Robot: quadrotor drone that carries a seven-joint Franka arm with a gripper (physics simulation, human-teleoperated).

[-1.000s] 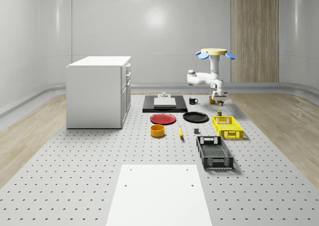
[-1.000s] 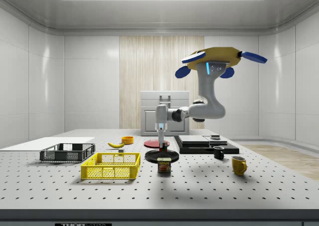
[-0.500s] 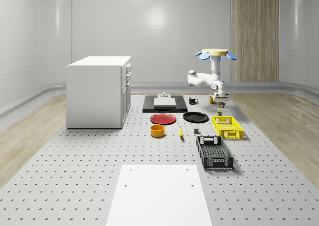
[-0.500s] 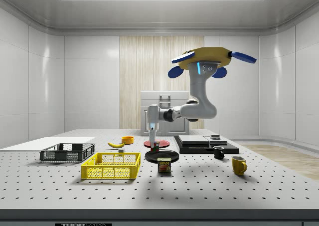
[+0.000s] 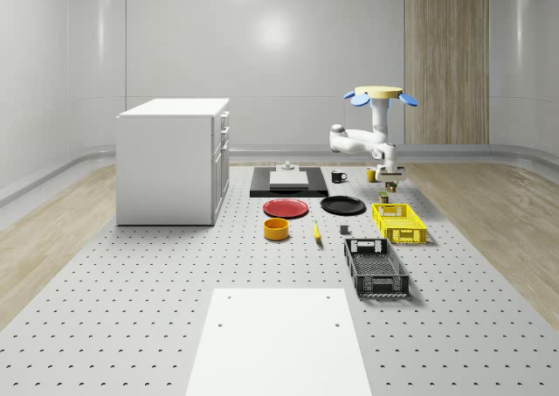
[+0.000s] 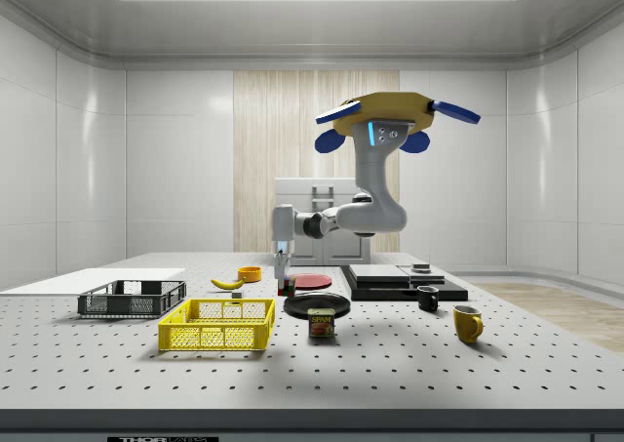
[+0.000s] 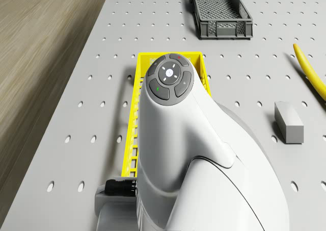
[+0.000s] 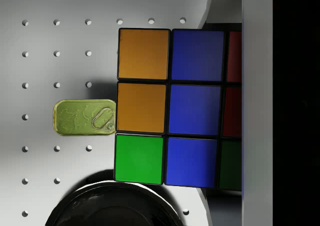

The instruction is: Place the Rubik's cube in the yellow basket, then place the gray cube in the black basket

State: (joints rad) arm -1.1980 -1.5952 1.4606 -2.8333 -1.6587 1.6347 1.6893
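Note:
My gripper (image 6: pixel 283 284) is shut on the Rubik's cube (image 6: pixel 284 289), which hangs a little above the table. In the side view it is just past the right end of the yellow basket (image 6: pixel 219 325), above the black plate (image 6: pixel 316 304). The drone (image 6: pixel 395 125) hovers high over the table by the basket's far end (image 5: pixel 399 222). Close up in the wrist view, the Rubik's cube (image 8: pixel 167 109) shows orange, blue and green tiles. The gray cube (image 7: pixel 288 128) lies on the table beside the yellow basket (image 7: pixel 133 134). The black basket (image 5: pixel 376 267) stands nearer the whole-scene camera.
A green can (image 8: pixel 85 117) and the black plate (image 8: pixel 115 206) lie below the held cube. A banana (image 7: pixel 308 75), orange bowl (image 5: pixel 276 228), red plate (image 5: pixel 286 207), two mugs (image 6: pixel 467 322) and a white cabinet (image 5: pixel 172 160) also stand on the table.
The drone and arm have moved toward the side view's left, carrying the Rubik's cube from over the can to the yellow basket's end. Nothing on the table has moved.

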